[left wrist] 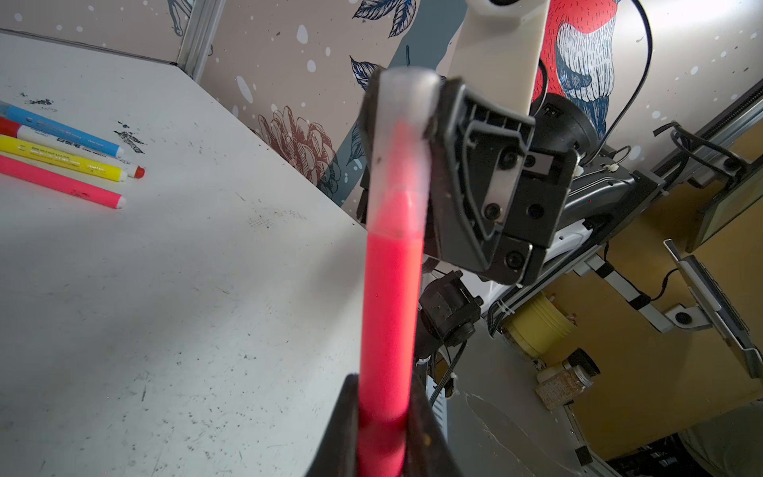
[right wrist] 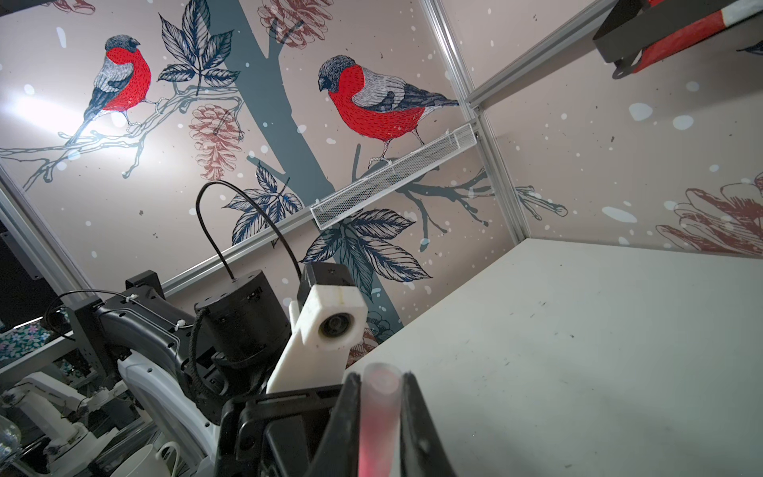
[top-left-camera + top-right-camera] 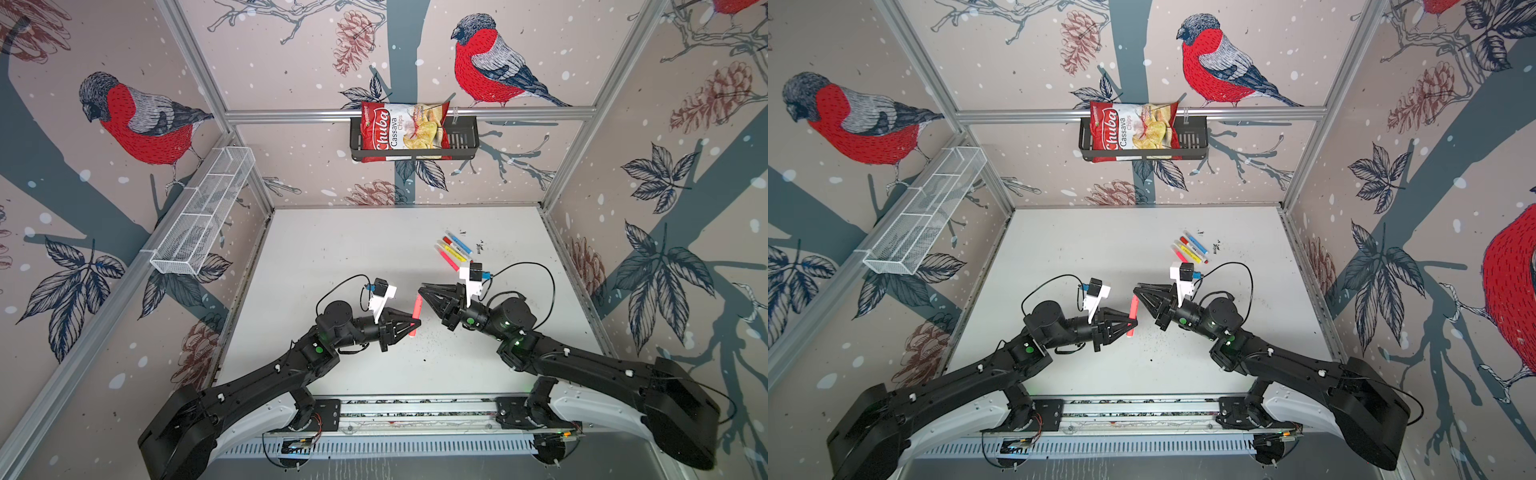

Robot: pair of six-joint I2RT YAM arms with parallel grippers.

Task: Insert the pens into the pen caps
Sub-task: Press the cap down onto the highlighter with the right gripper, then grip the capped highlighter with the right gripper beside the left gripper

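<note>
Pen held: neon pink-red slim marker pen (image 3: 417, 309) stands near upright, slightly tilted, over the middle of the white tabletop (image 3: 332, 270); it sits between the two arms in both top views
Left gripper: black left gripper (image 3: 415, 325) is clamped on the pen's lower part; the left wrist view shows the pink barrel (image 1: 390, 309) wedged between its two fingers
Cap: short translucent whitish plastic cap (image 1: 406, 136) sits over the pen's upper end; pink shows through its wall
Right gripper: black right gripper (image 3: 422, 288) is closed on that cap from the side; the right wrist view shows the cap (image 2: 380, 396) pinched between both fingers
Other pens: four lie side by side on the far right part of the tabletop, well apart from both grippers; in order, blue pen (image 1: 62, 130), white-barrelled pen with red ends (image 1: 37, 134), yellow pen (image 1: 62, 159), second neon pink-red pen (image 1: 62, 183)
Back wall: red and white chips bag (image 3: 399, 129) rests in a black wall basket (image 3: 461, 141)
Left wall: white wire mesh shelf (image 3: 203, 208) hangs from the frame rail
</note>
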